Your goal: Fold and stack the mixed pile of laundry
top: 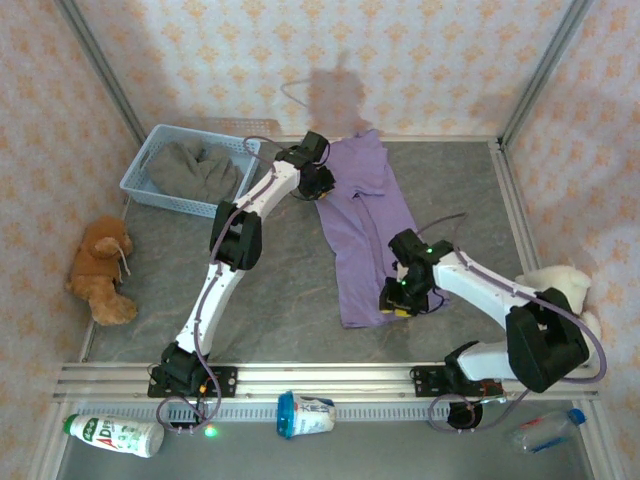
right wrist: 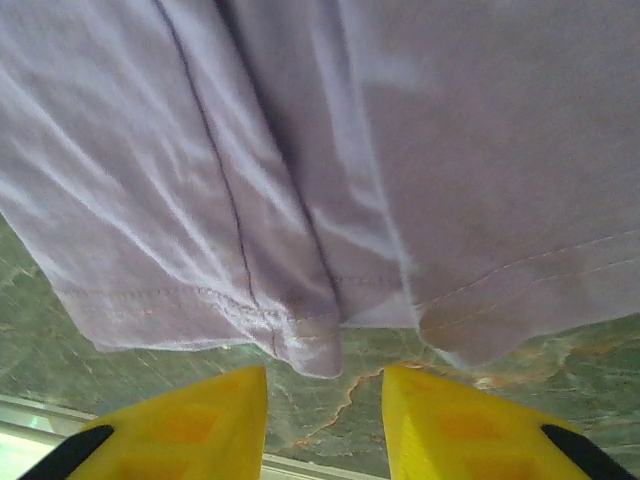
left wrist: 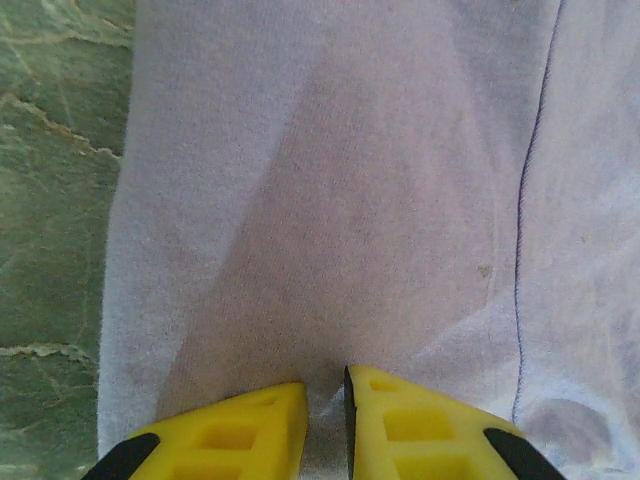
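Early on: purple shirt (top: pixel 365 225) lies part-folded lengthwise on table (top: pixel 270 290), L gripper (left wrist: pixel 326 385) jaws nearly shut w/ a pinch of its far part between them, R gripper (right wrist: pixel 325 375) jaws apart & empty just off its near hem, grey top (top: pixel 200 170) in basket (top: pixel 140 185) not yet folded, nothing stacked.

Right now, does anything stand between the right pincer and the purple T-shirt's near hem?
Nothing visible does. The right pincer is open just short of the purple T-shirt. There is nothing but bare table between its fingertips and the hem.
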Action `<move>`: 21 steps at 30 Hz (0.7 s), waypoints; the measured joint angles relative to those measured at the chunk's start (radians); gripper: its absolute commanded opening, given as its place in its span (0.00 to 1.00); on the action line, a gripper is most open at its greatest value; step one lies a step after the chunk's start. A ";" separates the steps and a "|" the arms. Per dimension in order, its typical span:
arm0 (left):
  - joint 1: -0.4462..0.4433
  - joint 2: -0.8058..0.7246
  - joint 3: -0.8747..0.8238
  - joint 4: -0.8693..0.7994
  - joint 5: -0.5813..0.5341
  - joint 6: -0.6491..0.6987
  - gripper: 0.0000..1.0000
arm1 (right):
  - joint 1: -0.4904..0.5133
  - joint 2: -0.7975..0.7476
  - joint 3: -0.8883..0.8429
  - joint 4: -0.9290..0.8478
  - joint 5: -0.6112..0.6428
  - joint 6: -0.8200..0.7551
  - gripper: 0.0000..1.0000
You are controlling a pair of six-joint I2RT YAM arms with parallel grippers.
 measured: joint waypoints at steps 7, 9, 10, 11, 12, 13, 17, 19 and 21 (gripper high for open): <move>0.001 -0.010 -0.017 0.000 -0.004 0.008 0.20 | 0.019 0.076 -0.007 0.081 -0.014 0.020 0.35; 0.003 -0.018 -0.031 -0.001 -0.004 0.008 0.21 | 0.023 0.106 -0.007 0.097 -0.017 0.022 0.34; 0.004 -0.023 -0.039 -0.001 -0.005 0.008 0.21 | 0.024 0.118 -0.008 0.102 -0.017 0.022 0.31; 0.005 -0.026 -0.045 0.000 -0.006 0.007 0.21 | 0.025 0.124 -0.008 0.105 -0.017 0.023 0.25; 0.005 -0.028 -0.048 -0.001 -0.008 0.007 0.21 | 0.025 0.125 -0.009 0.105 -0.017 0.024 0.17; 0.005 -0.030 -0.050 0.000 -0.009 0.007 0.21 | 0.025 0.123 -0.010 0.105 -0.018 0.025 0.06; 0.005 -0.030 -0.051 0.000 -0.011 0.007 0.21 | 0.025 0.088 -0.008 0.079 -0.012 0.017 0.00; 0.005 -0.030 -0.051 0.000 -0.011 0.007 0.21 | 0.025 0.046 0.005 0.034 0.012 0.017 0.00; 0.005 -0.030 -0.051 0.000 -0.011 0.007 0.21 | 0.025 0.002 0.035 -0.016 0.046 0.014 0.00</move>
